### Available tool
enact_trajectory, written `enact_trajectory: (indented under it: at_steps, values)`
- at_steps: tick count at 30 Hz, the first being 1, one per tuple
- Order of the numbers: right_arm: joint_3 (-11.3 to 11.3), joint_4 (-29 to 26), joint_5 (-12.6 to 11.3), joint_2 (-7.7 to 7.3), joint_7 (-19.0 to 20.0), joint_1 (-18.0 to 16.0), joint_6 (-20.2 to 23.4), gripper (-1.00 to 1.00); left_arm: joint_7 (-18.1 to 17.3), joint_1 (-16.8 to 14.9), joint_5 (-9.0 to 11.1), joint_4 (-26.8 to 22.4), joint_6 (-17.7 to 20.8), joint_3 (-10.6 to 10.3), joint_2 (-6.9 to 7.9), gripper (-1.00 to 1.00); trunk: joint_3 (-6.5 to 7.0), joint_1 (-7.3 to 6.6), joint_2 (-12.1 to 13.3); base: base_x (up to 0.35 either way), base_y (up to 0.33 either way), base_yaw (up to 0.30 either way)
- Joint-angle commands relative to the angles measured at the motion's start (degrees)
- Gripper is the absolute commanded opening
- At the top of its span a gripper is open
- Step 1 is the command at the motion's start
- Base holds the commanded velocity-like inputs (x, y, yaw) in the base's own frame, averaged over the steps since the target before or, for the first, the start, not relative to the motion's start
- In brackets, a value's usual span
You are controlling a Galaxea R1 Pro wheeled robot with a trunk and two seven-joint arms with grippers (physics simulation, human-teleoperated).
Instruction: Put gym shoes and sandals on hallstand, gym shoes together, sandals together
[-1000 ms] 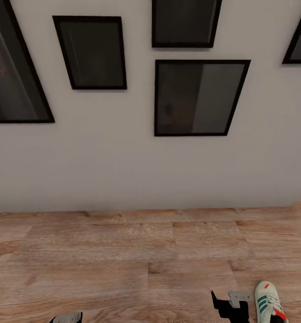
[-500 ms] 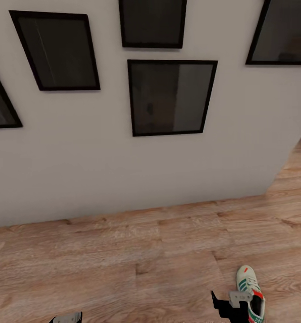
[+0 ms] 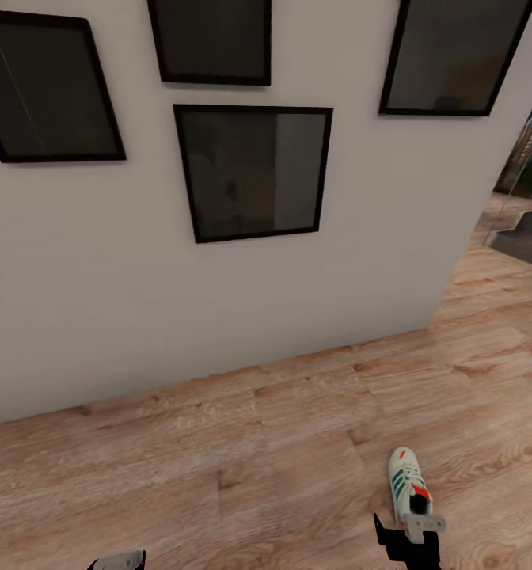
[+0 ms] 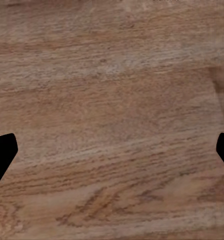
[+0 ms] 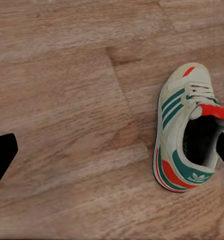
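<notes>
Head view: gym shoe point(image 3: 404, 484) on floor point(image 3: 258, 459), off wall point(image 3: 218, 317).

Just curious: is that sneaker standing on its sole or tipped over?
Upright. The gym shoe rests sole-down on the corridor floor, its opening and laces facing up.

gym shoe point(image 3: 404, 483) heel hidden by right arm | frames cropped

Wood-grain matt floor point(image 3: 218, 443), smooth leather-look gym shoe point(image 5: 189, 127) w/ cloth laces, glossy dark frames point(image 3: 254, 170).
</notes>
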Motion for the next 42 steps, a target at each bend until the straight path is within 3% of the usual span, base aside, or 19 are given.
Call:
enact_trajectory:
  at_steps: [1,42]
  values:
    - [-0.5,0.07,0.38,0.0,0.17,-0.05,-0.18,1.0,-0.01,0.0,-0.21,0.03,-0.19,0.2,-0.01,1.0,-0.05,-0.01,-0.02,0.0,0.0,-0.271]
    - [-0.5,0.07,0.38,0.0,0.17,-0.05,-0.18,1.0,-0.01,-0.03,-0.3,0.03,-0.19,0.2,-0.01,1.0,-0.05,-0.01,-0.02,0.0,0.0,-0.273]
